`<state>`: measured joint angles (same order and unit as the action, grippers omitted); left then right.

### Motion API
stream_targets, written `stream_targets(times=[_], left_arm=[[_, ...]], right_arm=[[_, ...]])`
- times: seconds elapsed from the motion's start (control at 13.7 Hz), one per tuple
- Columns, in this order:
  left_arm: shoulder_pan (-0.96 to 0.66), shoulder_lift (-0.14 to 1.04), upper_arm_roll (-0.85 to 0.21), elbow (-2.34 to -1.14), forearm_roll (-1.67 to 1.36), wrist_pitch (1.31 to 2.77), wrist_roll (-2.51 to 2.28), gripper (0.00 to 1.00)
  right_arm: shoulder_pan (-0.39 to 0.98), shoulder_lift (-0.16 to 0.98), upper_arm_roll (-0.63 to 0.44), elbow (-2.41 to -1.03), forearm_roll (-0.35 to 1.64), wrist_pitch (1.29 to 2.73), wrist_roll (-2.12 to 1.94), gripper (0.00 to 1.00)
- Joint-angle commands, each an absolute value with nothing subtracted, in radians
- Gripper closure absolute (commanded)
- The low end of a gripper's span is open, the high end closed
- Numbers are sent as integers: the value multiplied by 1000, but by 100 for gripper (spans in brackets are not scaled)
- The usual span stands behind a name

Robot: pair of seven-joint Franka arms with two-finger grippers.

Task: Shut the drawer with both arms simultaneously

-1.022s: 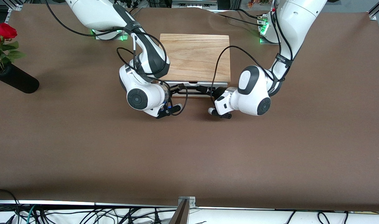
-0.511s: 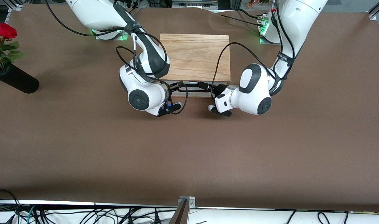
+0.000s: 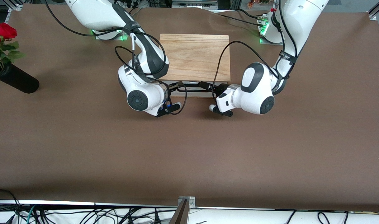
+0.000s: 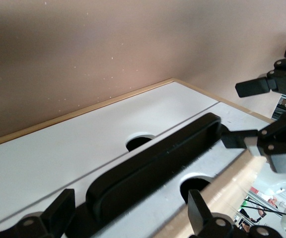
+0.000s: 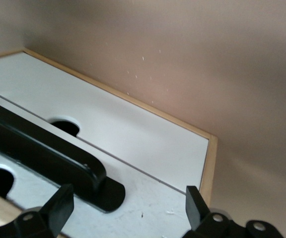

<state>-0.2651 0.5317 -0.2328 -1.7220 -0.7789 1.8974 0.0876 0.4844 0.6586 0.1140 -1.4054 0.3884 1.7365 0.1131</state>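
Note:
The light oak cabinet [image 3: 194,56] stands between the two arm bases. Its drawer [image 3: 191,83] is pushed almost fully in, with only a thin white strip and the black bar handle [image 3: 194,90] showing. My right gripper [image 3: 177,89] and my left gripper [image 3: 208,88] are both at the drawer front, one at each end of the handle. In the left wrist view my left gripper [image 4: 130,203] is open, its fingers on either side of the handle [image 4: 158,166]. In the right wrist view my right gripper [image 5: 128,196] is open against the white front panel [image 5: 153,203], beside the handle's end [image 5: 48,158].
A black vase [image 3: 16,81] with red roses [image 3: 1,32] leans at the right arm's end of the table. A second white panel [image 4: 83,144] sits under the drawer front. Cables loop from both wrists near the cabinet.
The drawer has slid farther into the cabinet, with less white front showing. Both grippers have moved only slightly.

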Motion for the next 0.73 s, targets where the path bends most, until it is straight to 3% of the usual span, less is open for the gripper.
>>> stream_targets(times=[0.0, 0.29, 0.66], left_arm=[[-241, 442, -213, -1741, -755, 1870, 101, 0], [-218, 384, -138, -1666, -533, 1870, 104, 0], [-158, 299, -69, -1589, -249, 1868, 106, 0]], right_arm=[[437, 661, 114, -1324, 393, 1738, 104, 0], [380, 660, 85, -1220, 329, 1759, 103, 0], [365, 647, -55, -1160, 230, 1758, 83, 0]])
